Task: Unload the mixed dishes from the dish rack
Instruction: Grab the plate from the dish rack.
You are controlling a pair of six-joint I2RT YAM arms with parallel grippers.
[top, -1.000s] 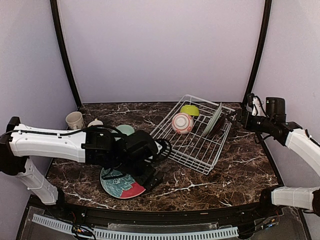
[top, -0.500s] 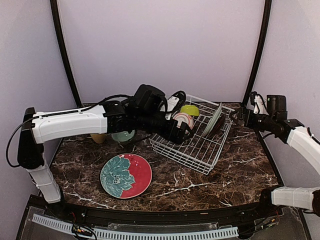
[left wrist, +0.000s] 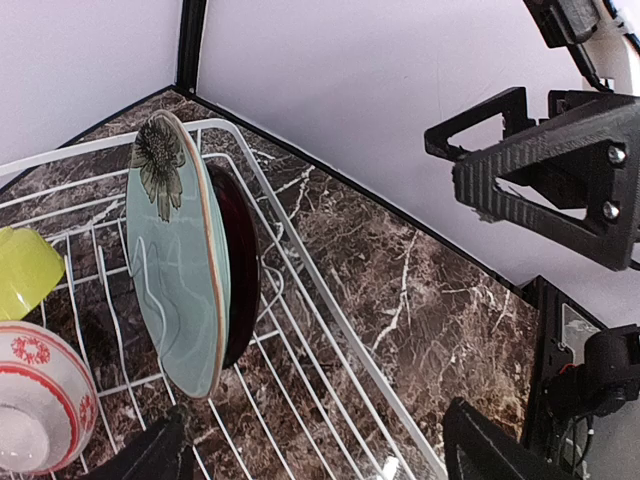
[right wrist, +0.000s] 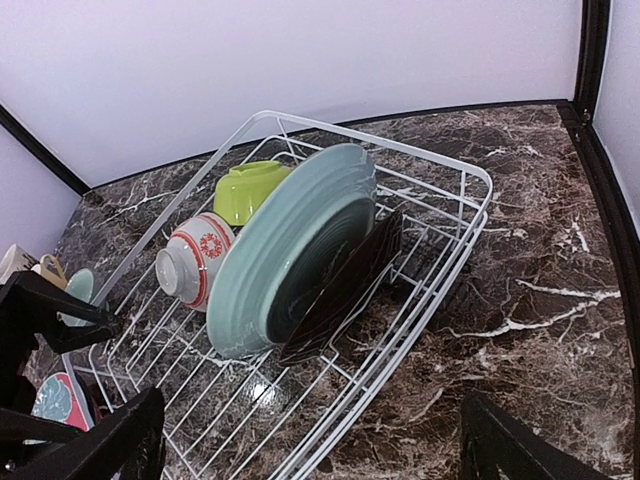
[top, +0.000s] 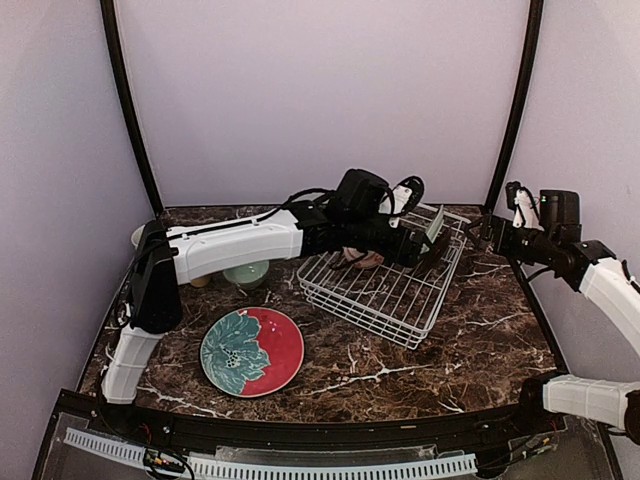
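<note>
The white wire dish rack (top: 360, 315) sits at the back right of the table. A pale-green flowered plate (left wrist: 175, 270) stands on edge in it, with a black plate (left wrist: 240, 270) leaning behind. A lime bowl (right wrist: 245, 188) and a pink-striped bowl (right wrist: 190, 260) lie beside them. My left gripper (top: 425, 252) hangs open over the rack's right end, just short of the two plates, with only wire and marble between its fingers. My right gripper (top: 480, 232) is open too, off the rack's far right corner and facing the plates. The red floral plate (top: 252, 351) lies flat on the table.
A mint bowl (top: 246, 273) stands left of the rack, partly behind my left arm. That arm stretches across the table's back from the left. Dark poles stand at both back corners, and the wall is close behind the rack.
My left arm has left the red floral plate on the table and swung right and back to the rack's right end. The right arm has barely moved.
</note>
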